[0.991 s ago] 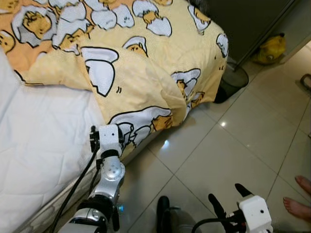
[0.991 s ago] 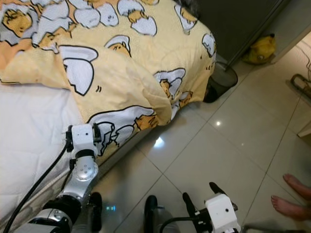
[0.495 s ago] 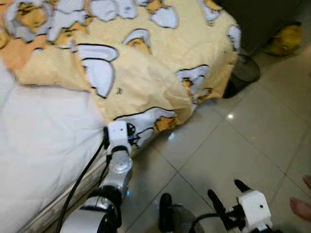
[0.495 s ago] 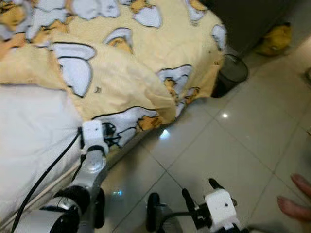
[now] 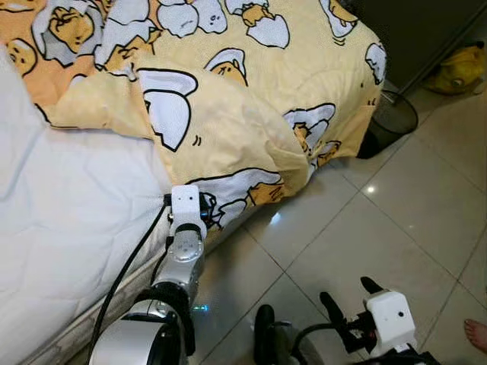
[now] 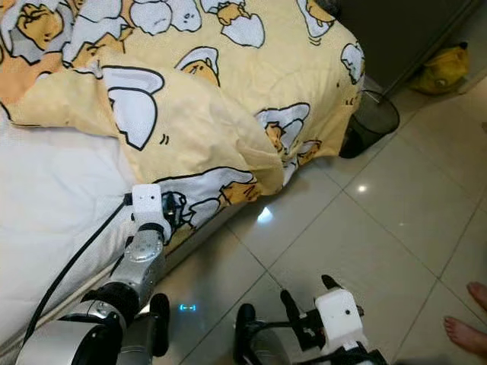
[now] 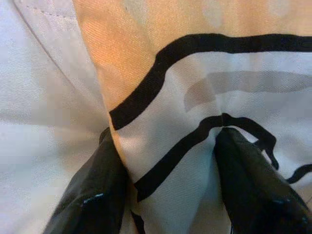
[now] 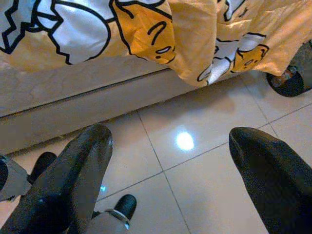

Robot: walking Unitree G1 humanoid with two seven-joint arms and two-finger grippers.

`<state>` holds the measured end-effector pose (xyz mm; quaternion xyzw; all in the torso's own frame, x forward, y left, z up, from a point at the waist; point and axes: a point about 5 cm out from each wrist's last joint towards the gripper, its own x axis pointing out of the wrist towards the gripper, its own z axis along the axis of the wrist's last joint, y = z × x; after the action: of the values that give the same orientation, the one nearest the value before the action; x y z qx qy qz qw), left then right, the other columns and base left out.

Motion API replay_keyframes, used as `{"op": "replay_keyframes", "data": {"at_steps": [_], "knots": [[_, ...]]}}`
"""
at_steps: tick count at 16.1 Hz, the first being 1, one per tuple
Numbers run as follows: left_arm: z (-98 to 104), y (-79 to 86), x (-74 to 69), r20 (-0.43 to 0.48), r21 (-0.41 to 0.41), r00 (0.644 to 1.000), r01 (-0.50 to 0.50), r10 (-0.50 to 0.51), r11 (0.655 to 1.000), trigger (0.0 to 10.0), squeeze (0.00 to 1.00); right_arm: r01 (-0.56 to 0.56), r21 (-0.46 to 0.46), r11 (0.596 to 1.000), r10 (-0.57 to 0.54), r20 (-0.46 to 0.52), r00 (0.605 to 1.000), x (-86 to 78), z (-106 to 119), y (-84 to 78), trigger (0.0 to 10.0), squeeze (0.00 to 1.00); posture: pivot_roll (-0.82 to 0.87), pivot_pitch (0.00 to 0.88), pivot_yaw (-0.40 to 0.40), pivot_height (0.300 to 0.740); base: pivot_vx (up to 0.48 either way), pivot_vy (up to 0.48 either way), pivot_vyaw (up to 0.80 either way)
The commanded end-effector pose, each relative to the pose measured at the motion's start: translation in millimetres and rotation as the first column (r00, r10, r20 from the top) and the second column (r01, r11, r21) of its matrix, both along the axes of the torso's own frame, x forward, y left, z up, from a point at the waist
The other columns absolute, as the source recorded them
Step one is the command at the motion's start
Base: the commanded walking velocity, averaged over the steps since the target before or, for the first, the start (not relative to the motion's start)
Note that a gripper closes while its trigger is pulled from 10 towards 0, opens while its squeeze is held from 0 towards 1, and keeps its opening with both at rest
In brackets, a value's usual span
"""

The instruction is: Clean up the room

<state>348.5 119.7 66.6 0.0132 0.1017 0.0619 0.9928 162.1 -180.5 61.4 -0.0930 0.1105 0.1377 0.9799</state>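
A yellow blanket [image 5: 228, 99] printed with egg cartoons lies crumpled over the far part of the bed and hangs off its corner. My left gripper [image 5: 202, 211] is at the blanket's lower edge, where it meets the white mattress [image 5: 68, 213]. In the left wrist view both black fingers [image 7: 97, 195] stand wide apart against the white-and-black printed cloth, so the left gripper [image 7: 170, 195] is open. My right gripper [image 5: 345, 290] hangs low over the tile floor, open, with nothing between its fingers [image 8: 73, 175].
A black wire waste bin [image 5: 392, 122] stands on the floor at the bed's corner. A yellow object [image 5: 460, 68] lies beyond it beside a dark cabinet. A person's bare foot [image 6: 468, 334] is at the lower right. Beige tiles [image 5: 380, 220] stretch right of the bed.
The camera has shifted, so the whole scene sits a little differently. The left gripper stays at the same spot on the blanket's edge, and the right gripper stays open and low.
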Motion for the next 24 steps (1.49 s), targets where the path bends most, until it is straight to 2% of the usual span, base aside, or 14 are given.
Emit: {"op": "replay_keyframes", "data": {"at_steps": [1, 5, 11, 15, 16, 18, 19, 20, 21, 22, 23, 24], "knots": [[-46, -15.6, -29.6, -0.236, -0.002, 0.967, 0.099, -0.097, 0.995, 0.0, 0.00, 0.006, 0.006, 1.000, -0.006, -0.055, 0.998, -6.1, -8, -1.6, 10.0, 0.00, -0.13, 0.436, -0.159, 0.740, 0.000, 0.000, 0.00], [-48, -17.4, -31.3, -0.250, 0.021, 0.953, 0.182, -0.171, 0.983, 0.0, 0.00, -0.018, 0.006, 1.000, 0.018, -0.062, 0.998, 0.2, -12, 2.4, 10.0, 0.00, -0.11, 0.410, -0.153, 0.740, 0.000, 0.000, 0.00], [-64, -10.3, -45.9, -0.296, 0.034, 0.929, 0.243, -0.222, 0.970, 0.0, 0.00, -0.017, 0.003, 1.000, 0.017, -0.057, 0.998, 6.9, -13, 1.9, 10.0, 0.00, -0.10, 0.385, -0.141, 0.740, 0.000, 0.000, 0.00], [-83, -5.7, -67.8, -0.345, 0.081, 0.866, 0.412, -0.362, 0.907, 0.0, 0.00, -0.021, 0.014, 1.000, 0.021, -0.054, 0.998, 13.9, -17, 6.9, 10.0, 0.00, -0.07, 0.367, -0.111, 0.740, 0.000, 0.000, 0.00], [-96, -8.5, -86.6, -0.379, 0.100, 0.808, 0.521, -0.452, 0.848, 0.0, 0.00, -0.020, 0.016, 1.000, 0.021, -0.057, 0.998, 13.6, -19, 7.3, 10.0, 0.00, -0.06, 0.365, -0.105, 0.740, 0.000, 0.000, 0.00], [-104, -13.4, -100.0, -0.396, 0.082, 0.761, 0.586, -0.514, 0.806, 0.0, 0.00, -0.023, 0.016, 1.000, 0.024, -0.061, 0.998, 13.2, -20, 7.7, 10.0, 0.00, -0.06, 0.361, -0.100, 0.740, 0.000, 0.000, 0.00], [-108, -21.1, -110.4, -0.390, 0.060, 0.713, 0.651, -0.582, 0.757, 0.0, 0.00, -0.023, 0.017, 1.000, 0.024, -0.064, 0.998, 13.4, -21, 7.2, 10.0, 0.00, -0.06, 0.359, -0.101, 0.740, 0.000, 0.000, 0.00], [-109, -24.2, -113.8, -0.385, 0.062, 0.694, 0.677, -0.609, 0.733, 0.0, 0.00, -0.023, 0.016, 1.000, 0.024, -0.064, 0.998, 13.7, -21, 6.7, 10.0, 0.00, -0.06, 0.358, -0.100, 0.740, 0.000, 0.000, 0.00], [-109, -35.1, -123.6, -0.354, 0.030, 0.610, 0.765, -0.709, 0.643, 0.0, 0.00, -0.028, 0.017, 0.999, 0.029, -0.068, 0.997, 13.5, -22, 6.2, 10.0, 0.00, -0.06, 0.358, -0.103, 0.740, 0.000, 0.000, 0.00], [-109, -37.7, -125.4, -0.346, 0.021, 0.587, 0.785, -0.732, 0.620, 0.0, 0.00, -0.030, 0.017, 0.999, 0.031, -0.070, 0.997, 13.8, -23, 6.0, 10.0, 0.00, -0.05, 0.358, -0.104, 0.740, 0.000, 0.000, 0.00], [-109, -45.3, -132.1, -0.328, -0.010, 0.499, 0.847, -0.802, 0.532, 0.0, 0.00, -0.039, 0.019, 0.999, 0.040, -0.073, 0.997, 14.1, -23, 6.8, 10.0, 0.00, -0.05, 0.356, -0.106, 0.740, 0.000, 0.000, 0.00], [-108, -50.2, -136.9, -0.316, -0.028, 0.428, 0.888, -0.847, 0.459, 0.0, 0.00, -0.049, 0.018, 0.999, 0.051, -0.075, 0.996, 14.4, -24, 7.9, 10.0, 0.00, -0.05, 0.355, -0.106, 0.740, 0.000, 0.000, 0.00]]}}
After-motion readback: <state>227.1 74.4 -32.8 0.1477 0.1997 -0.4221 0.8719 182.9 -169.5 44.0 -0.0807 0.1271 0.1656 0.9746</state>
